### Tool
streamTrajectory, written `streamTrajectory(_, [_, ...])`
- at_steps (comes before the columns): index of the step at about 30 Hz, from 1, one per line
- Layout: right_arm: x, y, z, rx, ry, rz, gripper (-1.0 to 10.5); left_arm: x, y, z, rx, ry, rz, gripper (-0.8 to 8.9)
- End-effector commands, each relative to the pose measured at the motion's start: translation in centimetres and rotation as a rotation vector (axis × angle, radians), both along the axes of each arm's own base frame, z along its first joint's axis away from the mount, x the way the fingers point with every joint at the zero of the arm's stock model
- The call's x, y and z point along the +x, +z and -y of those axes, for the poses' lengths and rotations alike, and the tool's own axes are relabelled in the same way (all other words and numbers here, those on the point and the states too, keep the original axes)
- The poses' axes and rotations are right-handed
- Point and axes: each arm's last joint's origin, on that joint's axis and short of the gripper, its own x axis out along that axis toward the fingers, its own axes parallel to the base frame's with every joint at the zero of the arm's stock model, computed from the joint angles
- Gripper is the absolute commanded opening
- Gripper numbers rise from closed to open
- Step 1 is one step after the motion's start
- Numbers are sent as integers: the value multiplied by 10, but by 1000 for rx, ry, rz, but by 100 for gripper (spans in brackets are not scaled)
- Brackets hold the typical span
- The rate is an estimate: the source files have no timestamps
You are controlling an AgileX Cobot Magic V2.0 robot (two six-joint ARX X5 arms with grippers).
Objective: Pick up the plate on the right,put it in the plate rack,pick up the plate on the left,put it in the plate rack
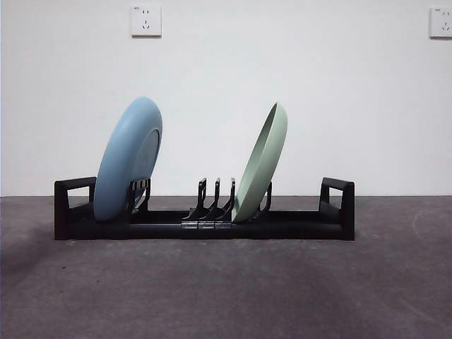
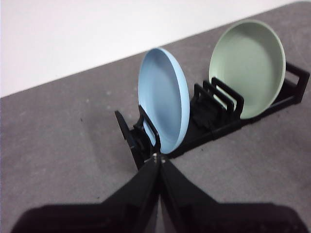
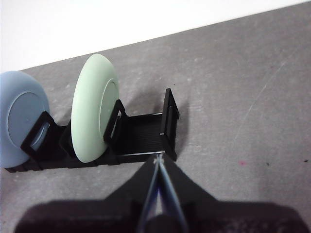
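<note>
Grey counter point(image 1: 226, 289) stretches out ahead of both my tools, and on it the plate rack point(image 1: 205, 224) lies with its long axis running crosswise, from my left tool's side to my right tool's side. Both plates already stand in it, so I judge the task all but finished, with nothing left to pick up.

Blue plate point(image 2: 163, 104) leans in the end of the rack nearest my left tool point(image 2: 156, 160), just beyond its tips and apart from them. Green plate point(image 3: 93, 107) stands further along, towards the end nearer my right tool point(image 3: 156, 159); between that tool and the green plate lies the rack's squared loop handle point(image 3: 169, 121).

My left tool's jaws are pressed together and grip nothing. My right tool's jaws are likewise together and empty. Neither touches the rack.

Any coming move, as I judge it, is a pull-back: each tool retreats straight away from its own end of the rack, keeping off the leaning plate rims.
</note>
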Motion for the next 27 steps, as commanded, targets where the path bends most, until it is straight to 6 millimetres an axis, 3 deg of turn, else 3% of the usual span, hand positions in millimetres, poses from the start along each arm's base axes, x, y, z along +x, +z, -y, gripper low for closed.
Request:
streamTrajectory(1, [1, -1, 0, 24, -12, -6, 2, 0, -1, 0, -5, 9, -11, -3])
streamTrajectory(14, [1, -1, 0, 25, -11, -6, 2, -2, -3, -5, 8, 41, -25, -3])
streamTrajectory(19, [1, -1, 0, 25, -11, -6, 2, 8, 0, -8, -103, 47, 116, -3])
streamTrajectory(22, [1, -1, 0, 25, -11, -6, 2, 13, -14, -11, -145, 93, 222, -3])
streamTrajectory(27, [1, -1, 0, 24, -12, -6, 2, 21, -63, -16, -156, 151, 242, -3])
